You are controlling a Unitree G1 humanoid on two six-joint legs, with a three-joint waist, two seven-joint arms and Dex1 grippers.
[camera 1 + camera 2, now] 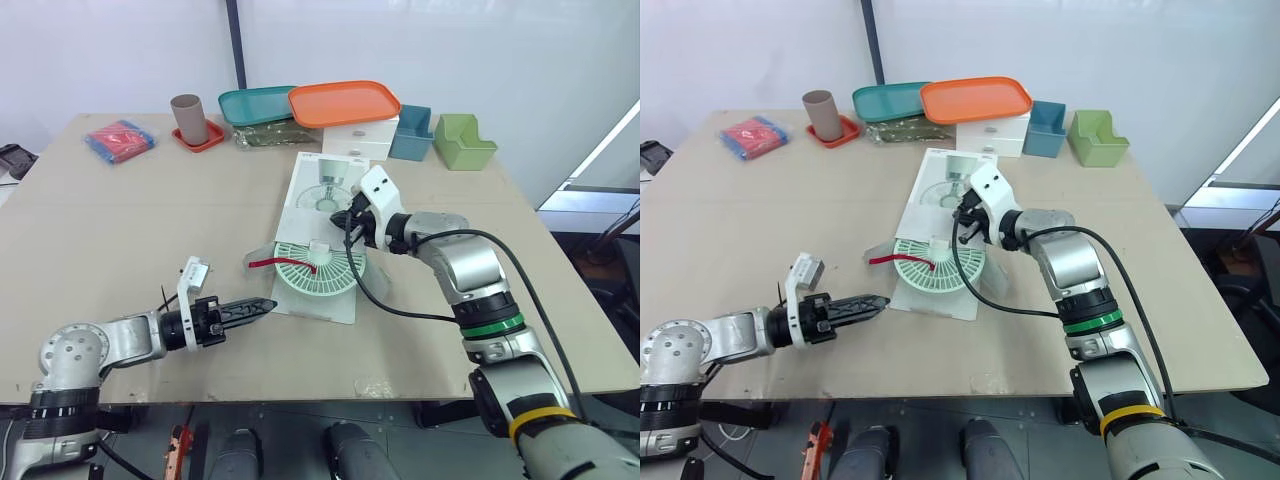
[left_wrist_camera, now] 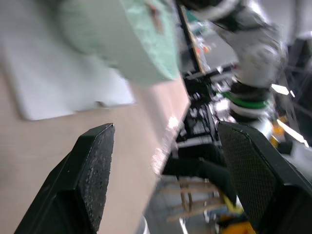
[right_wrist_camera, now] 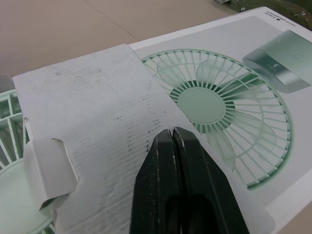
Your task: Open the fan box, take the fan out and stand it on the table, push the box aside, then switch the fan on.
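L arm (image 1: 105,345) & R arm (image 1: 465,265): silver-grey shells, black joints. R has green ring (image 1: 492,327), yellow band (image 1: 540,418), looping black cable (image 1: 400,311). White cam mounts (image 1: 190,276); black L claw (image 1: 262,305), R claw (image 1: 350,222), dimpled pads (image 2: 97,165).

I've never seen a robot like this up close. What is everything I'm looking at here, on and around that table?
table: one, beige, under everything
fan box: one, white, mid-table, near end open
fan: one, mint green, flat at the box's open end
orange tray: one, far edge, on the drawers
teal tray: one, left of the orange tray
drawers: one, white, far edge
teal bin: one, right of the drawers
green bin: one, far right
cup: one, brown, in the dish
dish: one, red, far left
packet: one, red and blue, far left
left gripper: black, open, left of the fan
right gripper: black, shut, over the box flap
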